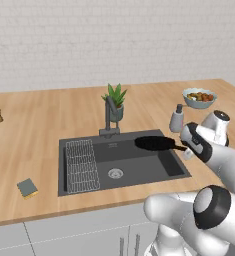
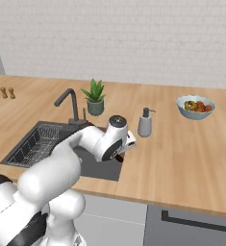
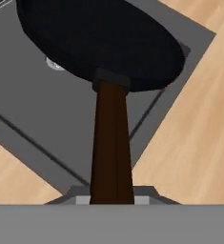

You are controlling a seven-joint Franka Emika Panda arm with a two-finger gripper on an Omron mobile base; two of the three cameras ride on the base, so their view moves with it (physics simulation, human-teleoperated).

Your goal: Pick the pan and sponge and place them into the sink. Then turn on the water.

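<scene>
Pan [image 1: 154, 143]: one, black; we see it held tilted above the sink's right half by its long handle [image 3: 111, 152].
Sponge [image 1: 27, 188]: one, lying on the counter [image 1: 39, 115] left of the sink, well apart from the pan.
Sink [image 1: 174, 167]: one dark basin, with a wire rack [image 1: 81, 166] at its left.
Gripper [image 1: 187, 150]: we see its jaws pressed tight on the pan's handle end.
Shakers [image 2: 7, 92]: two, far left.

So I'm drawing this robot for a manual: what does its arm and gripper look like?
The arm is built of glossy white, rounded segments joined by dark grey to black joint rings. A round white cap with a dark centre tops one wrist joint. The gripper is white with dark trim. No cables or markings are visible.
</scene>
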